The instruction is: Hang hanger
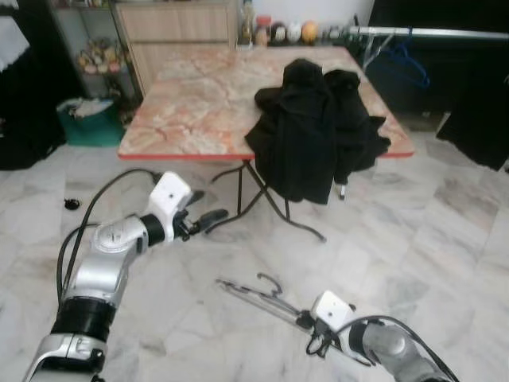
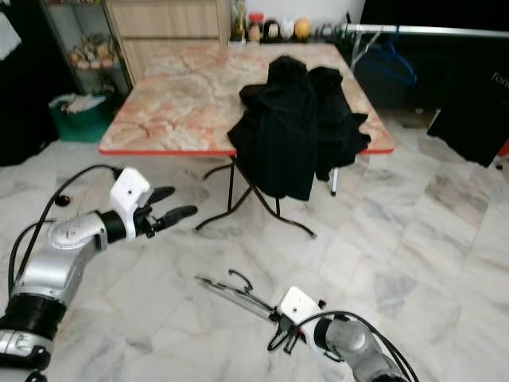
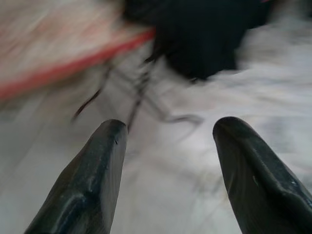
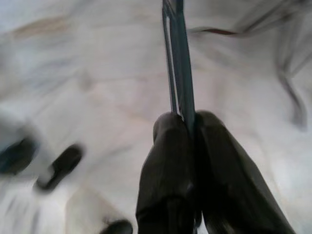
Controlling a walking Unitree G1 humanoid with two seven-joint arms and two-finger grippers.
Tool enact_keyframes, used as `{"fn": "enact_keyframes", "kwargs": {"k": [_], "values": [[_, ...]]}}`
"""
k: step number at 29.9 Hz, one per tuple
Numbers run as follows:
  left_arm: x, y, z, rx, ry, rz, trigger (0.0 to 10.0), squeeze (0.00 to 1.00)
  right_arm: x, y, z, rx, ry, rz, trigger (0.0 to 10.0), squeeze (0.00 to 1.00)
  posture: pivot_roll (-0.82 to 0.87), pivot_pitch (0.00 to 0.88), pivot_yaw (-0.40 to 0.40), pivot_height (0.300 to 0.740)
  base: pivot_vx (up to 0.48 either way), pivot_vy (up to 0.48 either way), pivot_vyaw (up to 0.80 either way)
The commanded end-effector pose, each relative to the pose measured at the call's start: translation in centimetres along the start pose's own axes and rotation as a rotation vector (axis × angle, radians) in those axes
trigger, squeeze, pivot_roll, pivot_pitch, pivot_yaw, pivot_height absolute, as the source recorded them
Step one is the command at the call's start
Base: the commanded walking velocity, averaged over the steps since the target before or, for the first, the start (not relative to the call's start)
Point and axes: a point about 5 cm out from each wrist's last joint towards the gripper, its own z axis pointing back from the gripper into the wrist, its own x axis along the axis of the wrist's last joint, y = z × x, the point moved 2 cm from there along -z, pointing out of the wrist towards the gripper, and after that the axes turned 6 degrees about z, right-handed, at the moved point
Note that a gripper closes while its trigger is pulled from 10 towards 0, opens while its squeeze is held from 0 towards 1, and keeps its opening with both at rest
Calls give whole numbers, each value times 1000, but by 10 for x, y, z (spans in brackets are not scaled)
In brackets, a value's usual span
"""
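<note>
My right gripper [image 4: 187, 127] is clamped on the thin metal hanger [image 1: 258, 293], holding it high over the marble floor [image 1: 413, 239]. My left gripper [image 1: 208, 216] hovers spread apart near the folding table [image 1: 199, 103], where a black garment [image 1: 314, 131] drapes over the edge.
</note>
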Motion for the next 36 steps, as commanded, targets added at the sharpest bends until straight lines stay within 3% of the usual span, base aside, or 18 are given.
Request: {"fn": "enact_keyframes", "kwargs": {"k": [1,2,3,5,8,10,12,13,14,15,18,19,22,28,36], "values": [[-39,21,9,186,112,128,10000,0,-15,-12,3,-211,59,-193,10000,0,25,0,1,740,0,0,0],[-51,23,13,224,149,174,10000,0,-18,-13,4,-249,69,-248,10000,0,23,0,2,740,0,0,0],[-81,25,24,290,244,216,10000,0,-29,-14,7,-360,108,-385,10000,0,22,0,5,740,0,0,0],[-96,23,30,300,289,211,10000,0,-35,-15,9,-417,134,-450,10000,0,22,0,5,740,0,0,0],[-151,11,60,374,481,243,10000,0,-59,-11,21,-595,183,-753,10000,0,25,0,8,740,0,0,0],[-194,-8,88,390,644,239,10000,0,-73,1,26,-619,243,-789,10000,0,34,0,4,740,0,0,0],[-201,-13,93,390,674,240,10000,0,-74,4,26,-613,253,-783,10000,0,34,0,4,740,0,0,0],[-220,-26,107,386,748,250,10000,0,-77,12,26,-574,281,-727,10000,0,28,0,2,740,0,0,0],[-220,-26,107,386,748,250,10000,0,-77,12,26,-574,281,-727,10000,0,28,0,2,740,0,0,0],[-234,-37,118,400,796,288,10000,0,-85,17,30,-569,312,-726,10000,0,23,0,2,740,0,0,0],[-242,-46,125,417,815,320,10000,0,-95,18,38,-591,347,-754,10000,0,16,0,3,740,0,0,0],[-244,-50,126,398,821,290,10000,0,-102,18,44,-604,370,-746,10000,0,19,0,2,740,0,0,0],[-245,-51,126,415,816,304,10000,0,-107,19,49,-614,381,-754,10000,0,20,0,6,740,0,0,0],[-241,-49,119,403,818,249,10000,0,-109,23,49,-608,373,-770,10000,0,19,0,6,740,0,-121,0],[-244,-62,116,386,832,260,10000,0,-110,24,50,-580,382,-739,10000,0,-15,0,18,740,0,-253,0]]}}
